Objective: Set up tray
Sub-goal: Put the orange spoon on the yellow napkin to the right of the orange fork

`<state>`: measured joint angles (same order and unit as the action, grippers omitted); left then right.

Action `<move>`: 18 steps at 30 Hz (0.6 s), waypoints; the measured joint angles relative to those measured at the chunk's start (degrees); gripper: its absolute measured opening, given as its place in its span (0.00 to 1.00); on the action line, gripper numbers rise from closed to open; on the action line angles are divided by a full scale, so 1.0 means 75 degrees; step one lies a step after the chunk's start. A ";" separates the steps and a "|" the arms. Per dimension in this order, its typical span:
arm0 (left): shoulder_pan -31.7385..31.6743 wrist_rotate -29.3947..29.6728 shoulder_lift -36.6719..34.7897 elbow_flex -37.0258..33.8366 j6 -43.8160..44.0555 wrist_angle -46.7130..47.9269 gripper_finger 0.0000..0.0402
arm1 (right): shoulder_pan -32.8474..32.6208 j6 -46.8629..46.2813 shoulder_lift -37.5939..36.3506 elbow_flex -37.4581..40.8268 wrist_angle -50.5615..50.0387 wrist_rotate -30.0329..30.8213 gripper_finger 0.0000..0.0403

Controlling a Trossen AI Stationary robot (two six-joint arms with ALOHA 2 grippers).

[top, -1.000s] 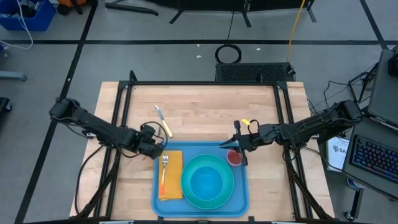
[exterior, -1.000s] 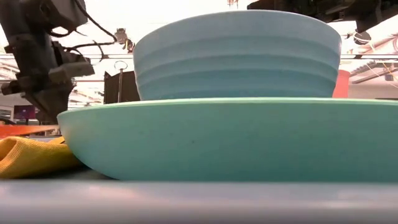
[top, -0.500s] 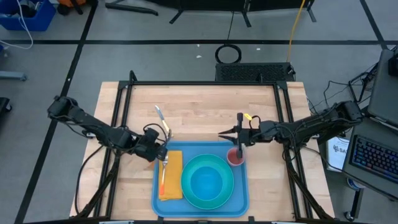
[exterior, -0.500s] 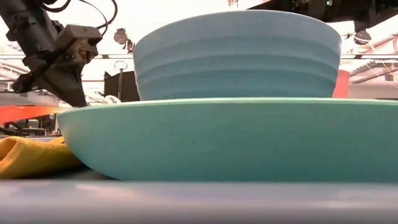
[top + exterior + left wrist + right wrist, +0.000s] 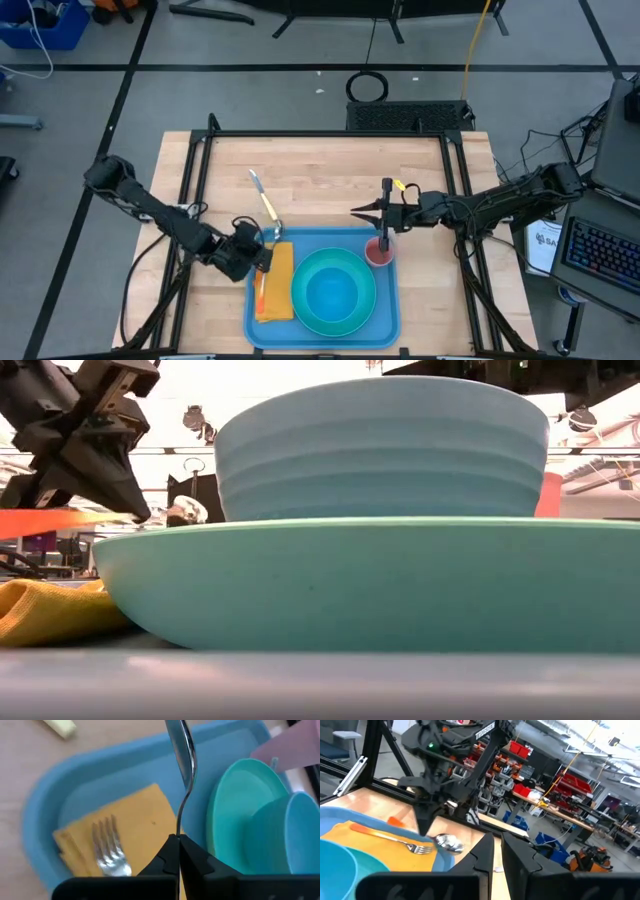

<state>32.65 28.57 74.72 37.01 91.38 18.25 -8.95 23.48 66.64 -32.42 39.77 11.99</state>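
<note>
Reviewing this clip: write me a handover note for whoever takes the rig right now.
Left gripper: shut on the spoon, above the napkin.
Right gripper: over the red cup; nothing seen in it.
Done: on the tray are the napkin with fork, the plate with bowl, and the cup.
Left: set the spoon down; the knife lies on the table.
</note>
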 joint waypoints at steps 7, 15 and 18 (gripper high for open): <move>0.0463 0.0012 0.0684 0.0106 0.0938 -0.0223 0.00 | 0.0072 0.0289 -0.0088 0.0000 0.0292 -0.0005 0.07; 0.0667 0.0267 0.1493 0.1058 0.1077 0.0110 0.00 | 0.0235 0.0330 -0.0091 0.0000 0.0715 -0.0026 0.07; 0.0667 0.0197 0.1821 0.1481 0.1320 0.0752 0.00 | 0.0242 0.0321 -0.0091 0.0000 0.0694 -0.0028 0.07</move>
<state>37.65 30.05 88.38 48.12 101.28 23.88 -7.14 25.89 65.95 -32.42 44.98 11.78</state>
